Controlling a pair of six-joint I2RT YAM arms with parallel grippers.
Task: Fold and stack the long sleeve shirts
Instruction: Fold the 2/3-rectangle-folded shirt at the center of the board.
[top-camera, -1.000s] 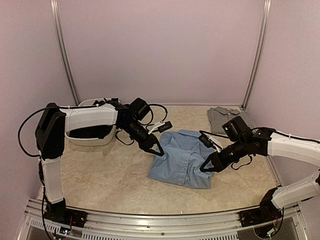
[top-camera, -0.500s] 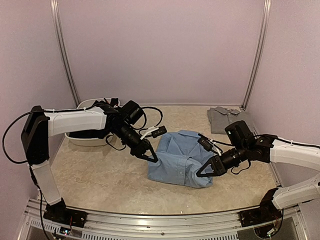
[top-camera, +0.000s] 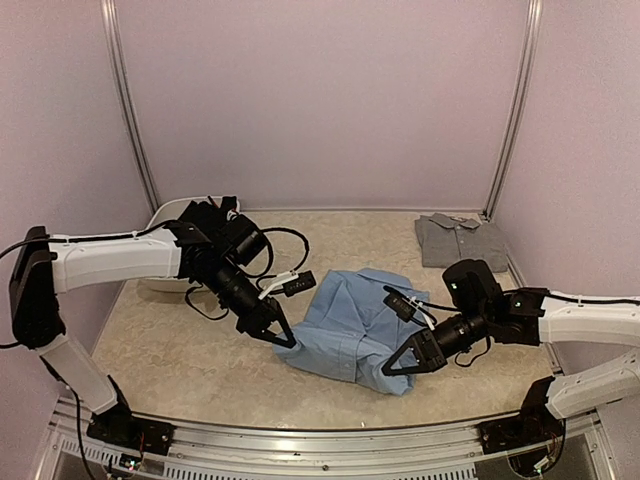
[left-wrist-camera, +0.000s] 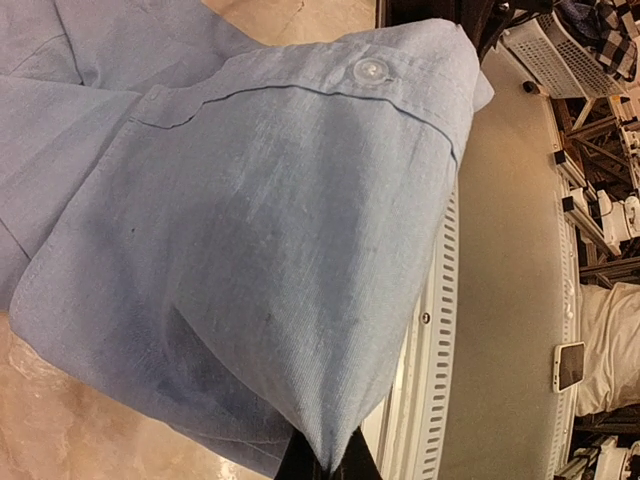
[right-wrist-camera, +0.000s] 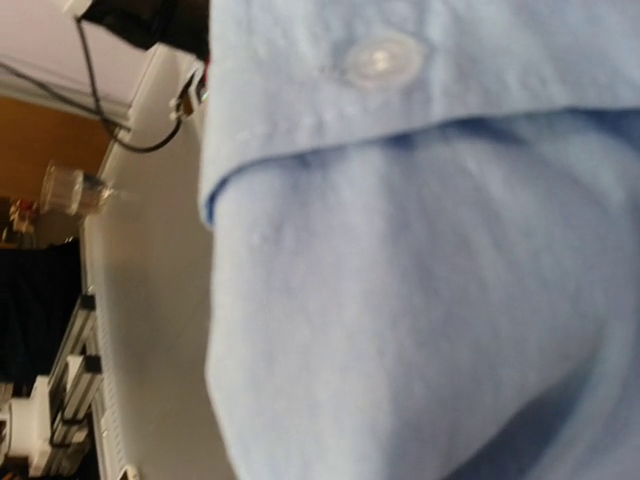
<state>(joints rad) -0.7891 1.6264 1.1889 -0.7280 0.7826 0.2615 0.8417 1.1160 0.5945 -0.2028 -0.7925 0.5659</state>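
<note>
The light blue shirt (top-camera: 352, 318) lies partly folded in the middle of the table. My left gripper (top-camera: 287, 342) is shut on its near left edge; in the left wrist view the blue cloth (left-wrist-camera: 260, 260) hangs from the black fingertips (left-wrist-camera: 352, 468). My right gripper (top-camera: 388, 369) is shut on the near right edge. The right wrist view is filled with blue cloth (right-wrist-camera: 400, 300), hiding the fingers. A folded grey shirt (top-camera: 458, 237) rests at the back right. Dark cloth (top-camera: 178, 265) shows in the white tub.
The white plastic tub (top-camera: 172, 213) stands at the back left, behind my left arm. The metal rail (top-camera: 320, 440) runs along the near table edge. Pale walls close in the back and both sides.
Both grippers have moved toward the near edge, pulling the blue shirt's near edge with them. The left arm has drawn back, its elbow further out to the left. The shirt now lies closer to the front.
</note>
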